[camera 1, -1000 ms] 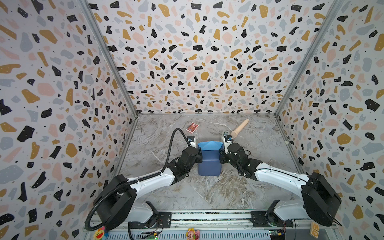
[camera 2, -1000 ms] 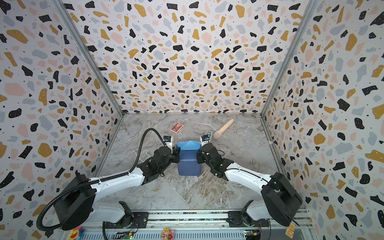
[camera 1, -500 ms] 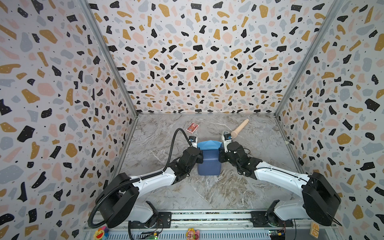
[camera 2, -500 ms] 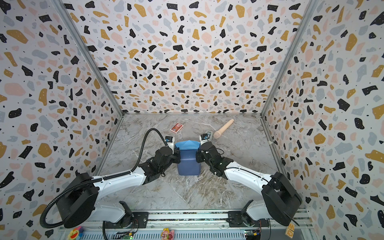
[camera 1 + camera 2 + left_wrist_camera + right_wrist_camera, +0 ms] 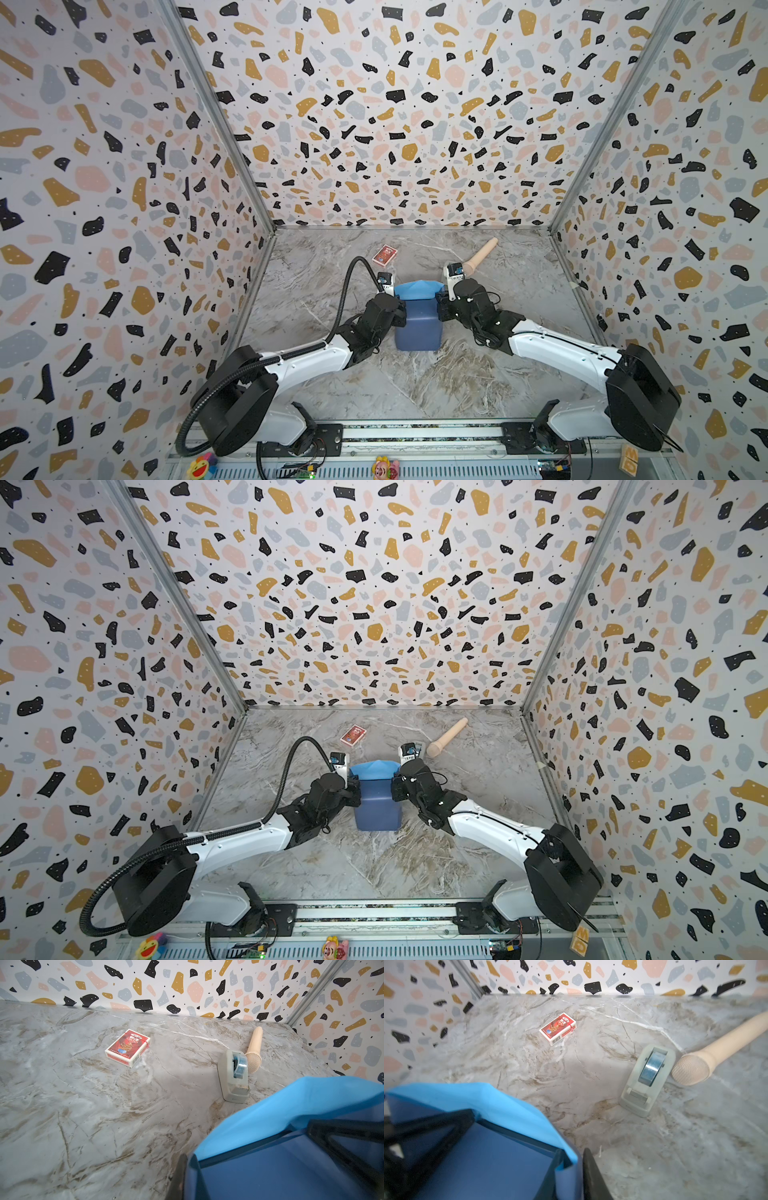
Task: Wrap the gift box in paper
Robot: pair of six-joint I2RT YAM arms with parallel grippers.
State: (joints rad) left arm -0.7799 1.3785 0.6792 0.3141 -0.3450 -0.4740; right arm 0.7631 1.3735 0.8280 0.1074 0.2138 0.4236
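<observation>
The paper (image 5: 417, 328) (image 5: 376, 808) is folded round a squarish block standing mid-table; the gift box is hidden under it. A lighter blue flap (image 5: 417, 289) stands up at the block's far top edge. My left gripper (image 5: 398, 305) (image 5: 188, 1178) is at the block's upper left side, shut on the paper's edge there. At the upper right side my right gripper (image 5: 440, 301) (image 5: 569, 1178) is closing on a fold of paper (image 5: 566, 1174) that shows between its fingers. Each wrist view shows the opposite gripper's black finger across the block's top.
A red card pack (image 5: 384, 254) (image 5: 127, 1048) lies at the back. A wooden microphone-shaped stick (image 5: 480, 254) (image 5: 708, 1053) lies at the back right. A grey tape dispenser (image 5: 234, 1076) (image 5: 648, 1078) stands just beyond the block. Patterned walls close three sides.
The left gripper has closed in on the block's left edge. The right gripper and the wrapped block stay where they were.
</observation>
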